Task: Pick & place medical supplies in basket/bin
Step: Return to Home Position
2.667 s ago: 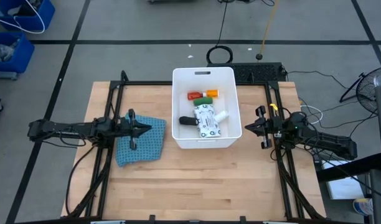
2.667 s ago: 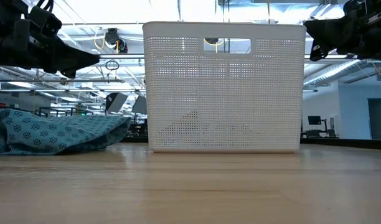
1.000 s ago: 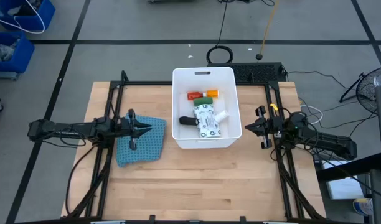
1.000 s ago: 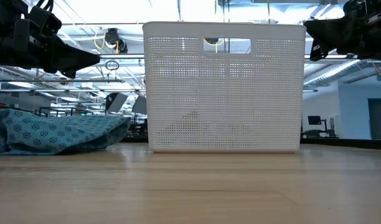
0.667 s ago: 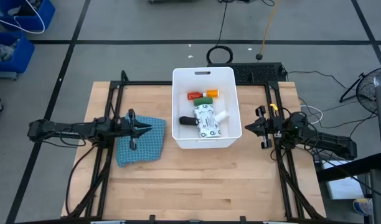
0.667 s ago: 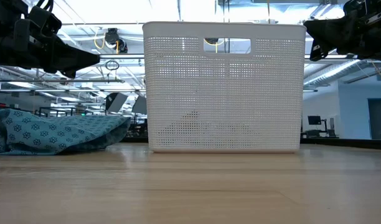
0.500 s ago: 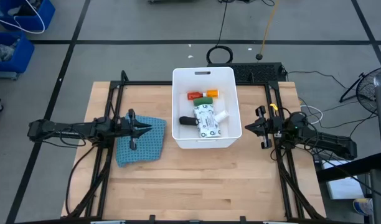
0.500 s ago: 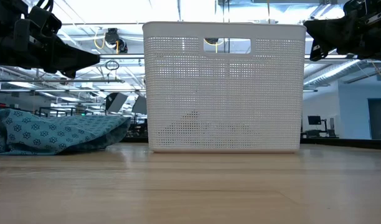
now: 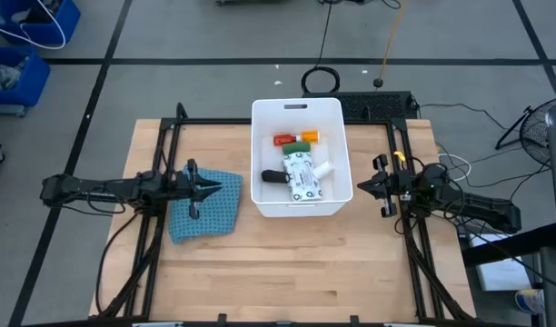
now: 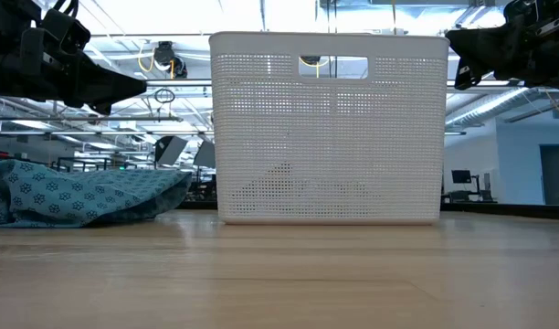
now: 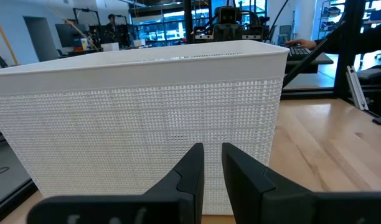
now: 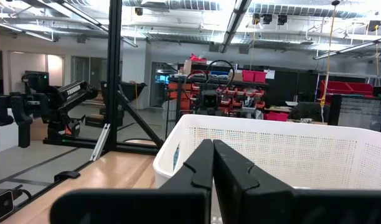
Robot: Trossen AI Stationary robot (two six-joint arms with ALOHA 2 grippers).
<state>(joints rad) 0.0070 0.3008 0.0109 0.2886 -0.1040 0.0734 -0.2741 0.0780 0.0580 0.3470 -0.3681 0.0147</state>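
The white bin stands at the table's middle, toward its far edge. On its floor lie a white printed packet, a white roll, a black block, a green block and a red and orange bottle. My left gripper hovers left of the bin, above the cloth, its fingers a narrow gap apart with nothing between them. My right gripper hovers right of the bin, shut and empty. Both point at the bin's walls.
A blue-teal patterned cloth lies crumpled on the table left of the bin, under my left gripper. Bare wood spans the table's near half. Blue crates and a fan stand on the floor beyond the table.
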